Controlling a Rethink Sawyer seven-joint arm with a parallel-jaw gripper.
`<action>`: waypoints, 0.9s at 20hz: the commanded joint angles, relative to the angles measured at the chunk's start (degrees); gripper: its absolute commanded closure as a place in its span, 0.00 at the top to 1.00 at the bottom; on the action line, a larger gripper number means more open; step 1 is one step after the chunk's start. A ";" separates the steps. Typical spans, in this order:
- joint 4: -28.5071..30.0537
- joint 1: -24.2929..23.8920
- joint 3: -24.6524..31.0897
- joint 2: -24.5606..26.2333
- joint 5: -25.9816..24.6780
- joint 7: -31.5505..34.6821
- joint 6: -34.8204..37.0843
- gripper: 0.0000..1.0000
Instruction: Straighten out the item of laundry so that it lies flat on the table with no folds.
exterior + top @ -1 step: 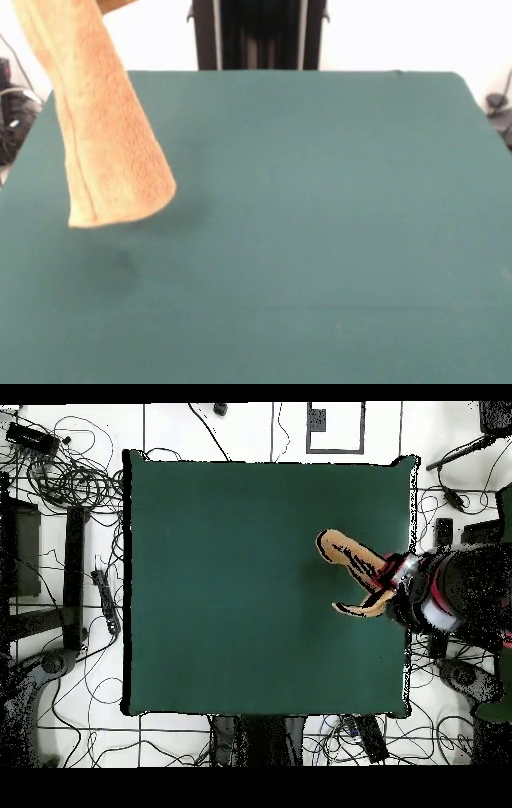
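Front view: the towel (100,128) hangs clear of the green worktop (320,224), bunched into a narrow, roll-like column that slants down from the top left corner. Its lower end floats above the cloth with a faint shadow beneath it, so I judge it is not touching. A seam line runs along one long edge. No tag or woven band is visible from here.

Overhead view: my arm (450,589) reaches in over the worktop's edge on that picture's right side, about halfway along it. The towel shows as two tan strands spreading away from my wrist end, one longer and angled toward the top of that picture, one shorter and curled below. My fingers (392,584) are buried where cloth meets arm. I cannot tell from either view whether they are apart or clamped; since the towel is airborne, I judge they must be holding it.

Step in hand: lift-and-carry phase, towel raised and still folded on itself. Nothing is laid out yet, so the task is far from done.

Next move, as I judge it: bring the hanging end down onto open worktop nearer the middle, then drag sideways while lowering so the cloth pays out flat instead of piling.

Risk: a straight drop would leave it heaped.
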 commanded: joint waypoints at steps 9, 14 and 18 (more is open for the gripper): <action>-3.46 1.46 6.15 2.31 0.09 -9.47 7.73 0.00; -4.10 1.57 6.14 2.50 0.05 -9.37 8.33 0.00; -3.99 1.62 5.98 2.28 0.07 -9.43 8.58 0.00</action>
